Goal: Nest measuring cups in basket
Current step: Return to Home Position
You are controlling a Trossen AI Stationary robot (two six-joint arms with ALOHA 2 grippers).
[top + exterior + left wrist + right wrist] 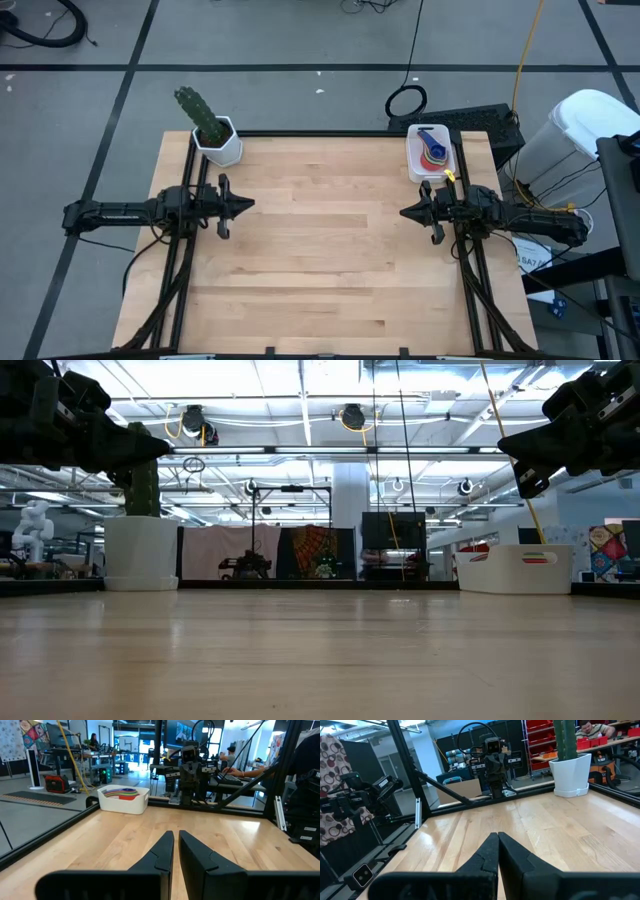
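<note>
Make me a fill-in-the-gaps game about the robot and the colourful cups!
1. The measuring cups lie stacked ____ the white basket.
2. The white hexagonal pot holds a green ____.
3. The left gripper and the right gripper hold nothing, and the fingers of both are ____.

Missing words: inside; cactus; shut.
</note>
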